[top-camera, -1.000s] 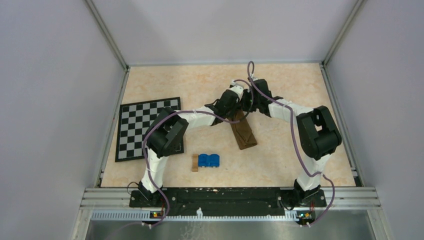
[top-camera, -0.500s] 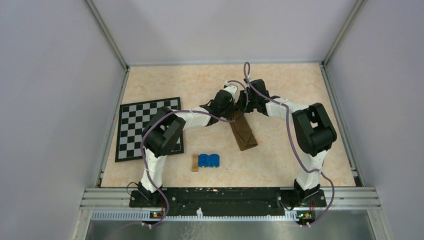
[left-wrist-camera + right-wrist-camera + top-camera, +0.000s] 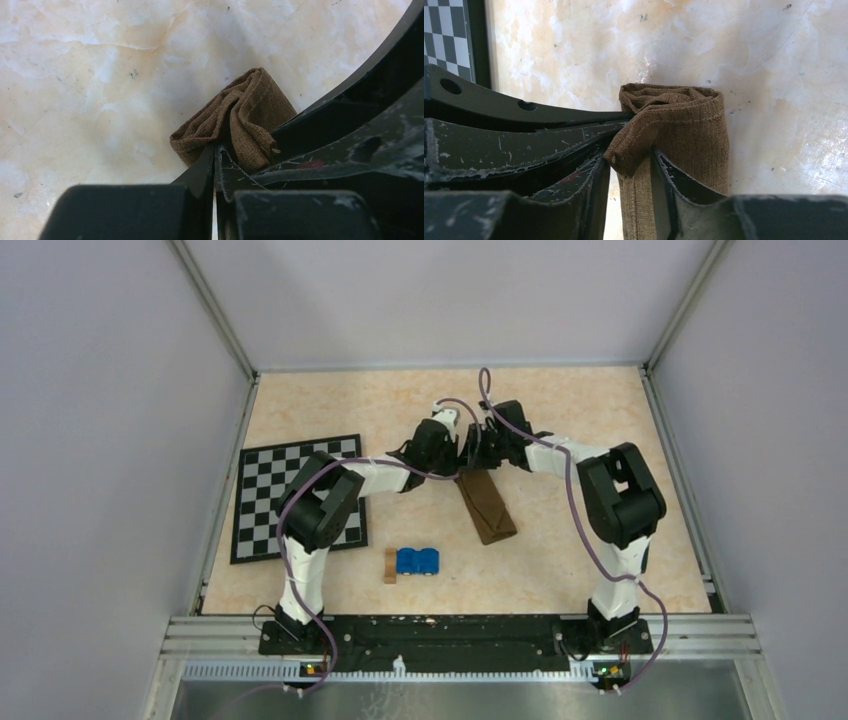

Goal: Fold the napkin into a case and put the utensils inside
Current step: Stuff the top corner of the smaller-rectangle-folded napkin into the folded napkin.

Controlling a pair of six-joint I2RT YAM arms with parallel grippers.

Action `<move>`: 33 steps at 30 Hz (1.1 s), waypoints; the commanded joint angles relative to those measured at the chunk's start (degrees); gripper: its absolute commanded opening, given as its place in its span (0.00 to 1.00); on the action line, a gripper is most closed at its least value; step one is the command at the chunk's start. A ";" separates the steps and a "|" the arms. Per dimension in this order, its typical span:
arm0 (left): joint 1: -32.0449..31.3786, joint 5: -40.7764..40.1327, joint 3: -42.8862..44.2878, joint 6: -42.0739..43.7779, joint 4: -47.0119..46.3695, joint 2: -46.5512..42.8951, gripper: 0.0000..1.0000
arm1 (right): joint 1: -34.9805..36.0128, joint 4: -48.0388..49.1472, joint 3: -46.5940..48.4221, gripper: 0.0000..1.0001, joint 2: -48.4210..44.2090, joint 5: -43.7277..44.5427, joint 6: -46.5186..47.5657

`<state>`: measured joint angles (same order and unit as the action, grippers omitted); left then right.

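The napkin point(image 3: 488, 508) lies as a narrow folded strip just right of centre in the top view, slanting toward the lower right. It looks soft, light and limp. I judge its layers will slip apart unless they are pinched through all plies at the hemmed upper end. The left gripper point(image 3: 216, 150) is pressed together on that end's bunched fold. The right gripper point(image 3: 631, 155) stands spread around the same end, with a gap beside the cloth.

Top cam: high behind my arm bases point(image 3: 300, 632), looking down on whole pale marbled bench point(image 3: 555, 565). Wrist cams: close, past my black fingers point(image 3: 196, 172), sharing the end of the folded dark brown cloth strip point(image 3: 245, 115).
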<state>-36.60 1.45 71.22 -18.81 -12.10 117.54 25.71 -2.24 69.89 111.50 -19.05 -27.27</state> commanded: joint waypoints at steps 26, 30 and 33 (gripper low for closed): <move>2.08 8.28 -4.26 -6.24 -6.61 -4.81 0.00 | 0.73 -0.36 -1.69 0.00 -3.65 0.42 -0.95; 2.07 8.90 -5.53 -5.92 -8.75 -6.08 0.00 | 0.73 -0.22 -2.70 0.00 -3.25 0.69 -1.67; 2.12 8.95 -6.44 -5.89 -9.53 -7.03 0.00 | 0.65 -0.51 -2.20 0.00 -2.34 0.77 -2.12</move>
<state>-34.59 9.10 65.98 -24.34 -16.78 114.91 25.76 -2.70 67.51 109.36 -18.00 -28.56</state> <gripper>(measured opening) 0.005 0.010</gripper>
